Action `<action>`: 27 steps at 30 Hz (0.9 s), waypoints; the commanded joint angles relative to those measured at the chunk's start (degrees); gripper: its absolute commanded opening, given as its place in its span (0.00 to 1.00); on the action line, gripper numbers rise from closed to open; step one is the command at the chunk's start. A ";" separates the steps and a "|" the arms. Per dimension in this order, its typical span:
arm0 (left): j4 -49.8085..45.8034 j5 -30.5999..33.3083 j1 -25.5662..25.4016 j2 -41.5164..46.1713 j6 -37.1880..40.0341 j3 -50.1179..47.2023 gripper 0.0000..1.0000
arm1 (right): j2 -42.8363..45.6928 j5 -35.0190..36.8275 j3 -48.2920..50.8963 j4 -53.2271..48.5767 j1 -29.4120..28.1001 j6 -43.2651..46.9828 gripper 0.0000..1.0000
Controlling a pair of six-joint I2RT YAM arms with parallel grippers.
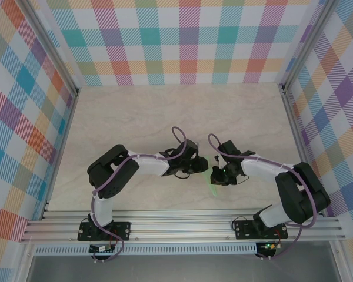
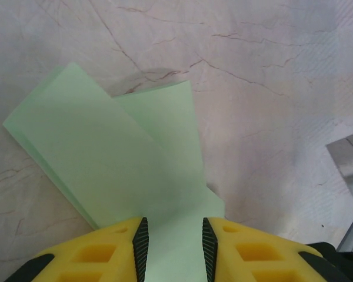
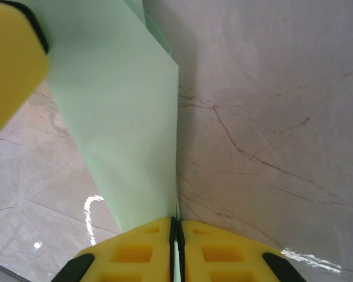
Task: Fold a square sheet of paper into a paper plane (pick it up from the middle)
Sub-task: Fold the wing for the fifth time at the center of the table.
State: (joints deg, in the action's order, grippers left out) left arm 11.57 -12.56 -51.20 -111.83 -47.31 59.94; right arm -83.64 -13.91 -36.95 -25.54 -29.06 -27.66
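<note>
Right pincer (image 3: pixel 176 234), I see, pinches an edge of the mint paper (image 3: pixel 117 117); left pincer (image 2: pixel 175 242) stands spread astride it.

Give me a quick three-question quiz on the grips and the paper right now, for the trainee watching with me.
1. True or false: the right gripper is shut on an edge of the folded mint-green paper.
2. What lies in the gap between the fingers of the left gripper? A) bare table B) the paper C) a cable
3. Fill in: the table has a pale, veined surface that looks like ____.

Key: 1 true; 2 B; 3 marble.
</note>
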 commanded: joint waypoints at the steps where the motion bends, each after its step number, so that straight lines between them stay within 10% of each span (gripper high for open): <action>1: 0.09 1.34 0.58 -1.79 -0.43 1.24 0.32 | -3.27 -3.58 1.59 8.56 -1.92 -0.80 0.13; 11: -1.18 1.17 0.56 -3.47 -0.55 0.94 0.30 | 9.61 1.20 0.66 2.99 -1.86 -3.52 0.27; 23: -1.86 -0.01 0.53 -3.79 0.19 2.54 0.30 | 8.59 -9.72 -0.03 7.82 -1.88 -3.38 0.15; 27: -1.99 -0.26 0.58 -3.74 0.20 2.79 0.30 | 12.03 -0.66 -0.26 -0.18 -1.62 -2.95 0.37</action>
State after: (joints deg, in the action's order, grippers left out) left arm 10.15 -13.04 -50.87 -112.75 -48.18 61.41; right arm -73.78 -18.76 -36.25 -20.53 -30.65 -31.59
